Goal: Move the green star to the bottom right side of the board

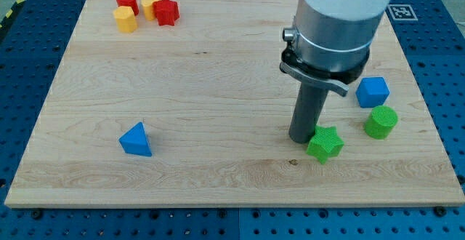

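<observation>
The green star [325,143] lies on the wooden board [218,87] at the lower right. My tip [301,139] stands on the board right at the star's left side, touching or nearly touching it. The dark rod rises from there to the arm's grey and white body at the view's top right. A green round block [381,121] lies to the star's right, and a blue cube-like block [372,92] sits just above that one.
A blue triangle [136,140] lies at the lower left. At the top left are a red round block [127,1], two yellow blocks [126,19] [150,5] and a red star [166,11]. The board's right edge is near the green round block.
</observation>
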{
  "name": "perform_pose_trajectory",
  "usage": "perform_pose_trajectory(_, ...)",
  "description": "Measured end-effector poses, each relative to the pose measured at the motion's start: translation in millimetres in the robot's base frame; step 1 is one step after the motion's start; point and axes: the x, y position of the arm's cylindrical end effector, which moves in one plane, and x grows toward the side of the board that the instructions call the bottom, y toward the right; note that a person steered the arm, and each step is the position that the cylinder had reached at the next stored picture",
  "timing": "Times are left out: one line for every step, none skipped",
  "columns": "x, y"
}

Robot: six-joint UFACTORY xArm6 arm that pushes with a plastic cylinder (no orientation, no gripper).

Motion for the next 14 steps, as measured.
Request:
perform_pose_trajectory(17.8,1.2)
perform_pose_trajectory(31.4,6.2)
perform_pose_trajectory(39.7,32.5)
perform_pose_trajectory(39.4,58.3)
perform_pose_trajectory(33.9,62.4)
perform_pose_trajectory(20.7,47.4)
perform_pose_trajectory(20.7,34.8)
perform_pose_trajectory(18.6,30.6)
perform_pose_trajectory(-24.3,38.8)
perform_pose_trajectory(-35.6,46.1)
perform_pose_trajectory(-8.0,61.1)
perform_pose_trajectory(-3.3,67.1)
perform_pose_trajectory(1.1,73.5)
perform_pose_trajectory(4.7,77.8)
